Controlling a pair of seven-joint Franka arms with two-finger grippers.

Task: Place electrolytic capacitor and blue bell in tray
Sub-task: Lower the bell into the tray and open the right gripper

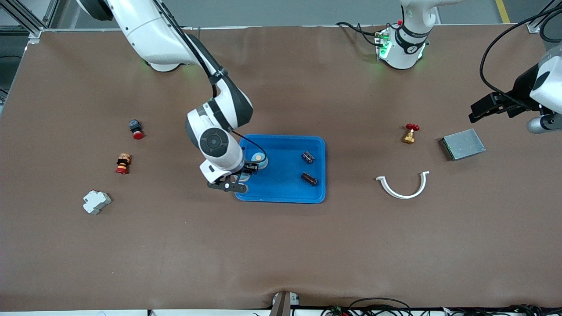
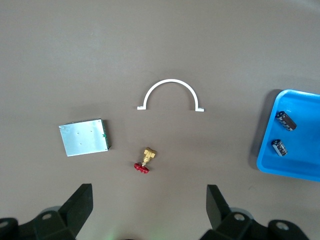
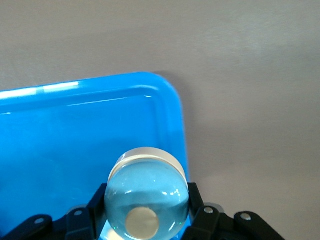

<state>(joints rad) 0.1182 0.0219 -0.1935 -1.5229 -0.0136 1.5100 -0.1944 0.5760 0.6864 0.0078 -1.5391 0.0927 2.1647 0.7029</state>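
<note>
Right hand point(image 1: 243, 175) clamped on a blue bell point(image 3: 146, 200) over the tray point(image 1: 281, 188)

The bell sits between the closed fingers, above the tray's corner toward the right arm's end. Inside lie another blue bell point(image 1: 259, 159) and two electrolytic capacitors point(image 1: 308, 157) point(image 1: 309, 178). Left hand point(image 2: 150, 212) waits spread wide, empty, above the surface point(image 1: 281, 254)

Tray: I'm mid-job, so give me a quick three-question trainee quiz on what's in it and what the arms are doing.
1. True or false: two electrolytic capacitors lie in the blue tray.
2. What does the right pincer hold over the tray's corner? A) an electrolytic capacitor B) a blue bell C) nothing
3. Fill in: the waiting left pincer is ___ (open or shut).

Key: 1 true; 2 B; 3 open.
</note>
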